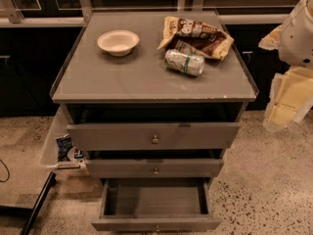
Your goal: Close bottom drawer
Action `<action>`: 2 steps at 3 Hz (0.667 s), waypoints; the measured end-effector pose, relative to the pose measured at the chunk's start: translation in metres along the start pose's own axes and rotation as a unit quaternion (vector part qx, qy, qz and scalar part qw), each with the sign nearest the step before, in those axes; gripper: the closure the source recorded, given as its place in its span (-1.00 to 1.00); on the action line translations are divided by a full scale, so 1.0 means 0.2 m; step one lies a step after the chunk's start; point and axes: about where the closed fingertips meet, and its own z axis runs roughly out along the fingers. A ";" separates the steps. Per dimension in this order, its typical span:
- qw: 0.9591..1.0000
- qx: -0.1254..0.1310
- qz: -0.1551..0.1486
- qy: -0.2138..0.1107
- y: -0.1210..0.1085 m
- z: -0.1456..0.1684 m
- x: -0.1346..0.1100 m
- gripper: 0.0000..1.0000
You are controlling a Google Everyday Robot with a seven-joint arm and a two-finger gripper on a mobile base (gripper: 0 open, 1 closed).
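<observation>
The bottom drawer [155, 200] of the grey cabinet is pulled far out toward me. It is a shallow plain box and it is empty. Its slim front [155, 223] sits at the lower edge of the view, with a tiny knob just visible. The middle drawer front [155, 168] and the taller top drawer front [154, 136] sit above it, each slightly out. My gripper [287, 99] shows as pale yellowish parts under the white arm [299, 31] at the right edge. It is higher than the top drawer, well right of the cabinet, and touches nothing.
On the cabinet top [98, 82] are a white bowl [118, 41], a snack bag [195, 33] and a can lying on its side [184, 62]. A clear bin [61, 148] with packets stands on the floor to the left. A dark bar [36, 202] slants across the lower left.
</observation>
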 end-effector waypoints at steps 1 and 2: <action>1.000 0.000 0.000 0.000 0.00 0.00 0.00 -1.00; 1.000 -0.006 0.001 -0.001 0.02 0.04 0.01 -1.00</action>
